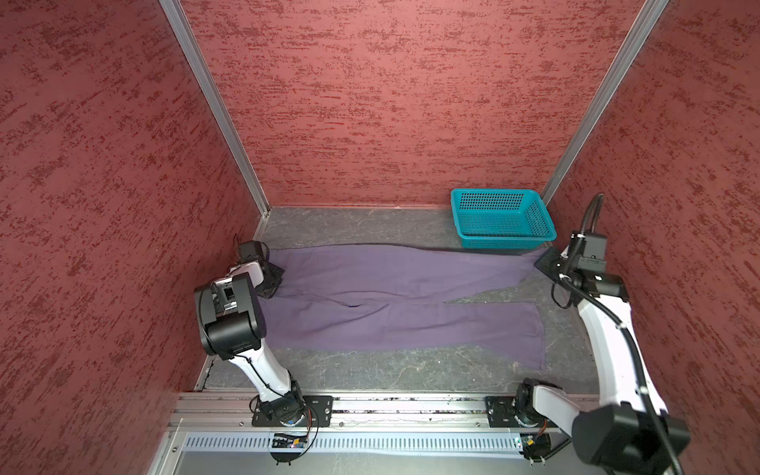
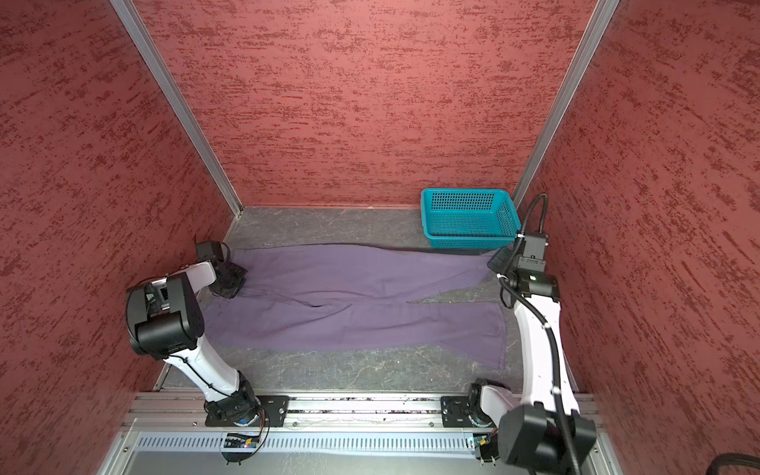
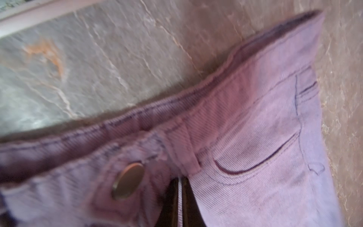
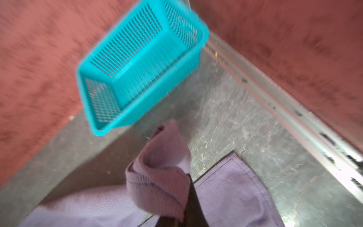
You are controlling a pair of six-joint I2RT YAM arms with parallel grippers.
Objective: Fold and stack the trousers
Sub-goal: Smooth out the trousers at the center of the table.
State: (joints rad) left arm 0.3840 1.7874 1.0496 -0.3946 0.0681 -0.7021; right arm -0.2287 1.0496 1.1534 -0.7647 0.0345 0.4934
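Along the near edge, the two arms are standing on a metal rail [image 1: 411, 405] and leaning out to opposite ends of the trousers [image 1: 390, 304]. The trousers are lying spread across the grey marbled table [image 1: 370, 370], with the waist at the left arm and the legs running toward the right arm. The left arm is folding sharply at the elbow, wrist tipping down over the far half of the waistband. The right arm is stretching long, wrist hanging over the hem of the far leg.

Both top views are showing the whole garment, but the wrist housings are hiding the jaws of the left gripper [image 1: 269, 281] and the right gripper [image 1: 546, 264].

The wrist cameras are filling that gap. The left wrist view is showing a brass button [image 3: 127, 180], a curved pocket [image 3: 255, 161] and dark jaws pinching the cloth beside the fly. In the right wrist view, the far hem is bunching in a roll clamped against a dark finger [image 4: 191, 196], while the near leg's hem is lying flat on the table.

Farther back, a teal basket [image 1: 503, 220] is sitting in the far right corner, just beside the far leg. Red textured walls [image 1: 390, 103] are enclosing the scene.
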